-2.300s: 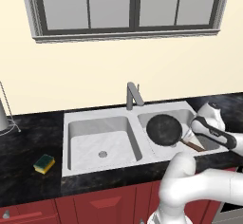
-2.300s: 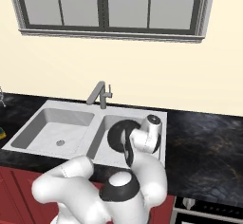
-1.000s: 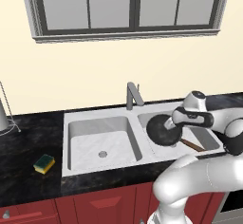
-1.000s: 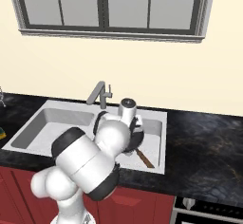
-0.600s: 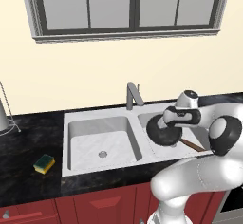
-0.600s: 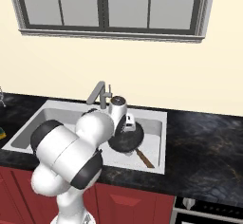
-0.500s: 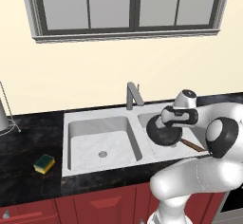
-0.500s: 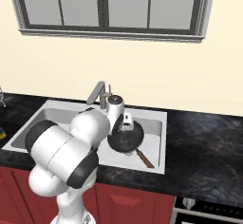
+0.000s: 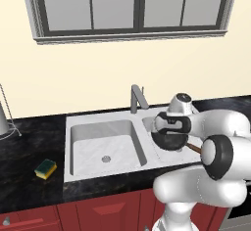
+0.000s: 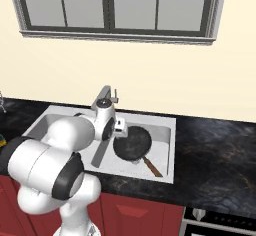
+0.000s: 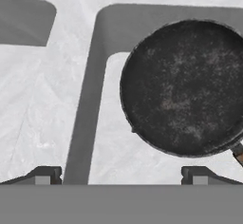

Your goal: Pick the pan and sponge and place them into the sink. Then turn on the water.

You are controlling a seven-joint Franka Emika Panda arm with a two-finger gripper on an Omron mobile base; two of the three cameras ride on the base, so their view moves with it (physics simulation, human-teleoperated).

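The black pan (image 10: 132, 144) lies in the right basin of the light grey sink (image 10: 165, 122), its handle (image 10: 152, 168) pointing toward the front rim. In the hand view the pan (image 11: 185, 88) lies to the right, and my gripper (image 11: 121, 176) is open over the basin floor beside the divider (image 11: 88, 109), with nothing between its fingertips (image 11: 45, 175). My hand (image 9: 169, 125) hovers above the pan's left side (image 9: 169, 141). The green and yellow sponge (image 9: 45, 169) rests on the black counter left of the sink (image 9: 98, 120). No water is in view at the grey faucet (image 9: 137, 98).
The left basin (image 9: 105, 149) holds nothing but its round drain (image 9: 105, 159). Black counter (image 10: 220, 150) stretches to the right of the sink. A window sits in the wall behind the faucet (image 10: 103, 97). A metal object (image 9: 2, 120) stands at the far left.
My arm has swung left, from the pan's right side to above its left side near the sink's middle. The pan stays in the right basin. The jaws stay open.
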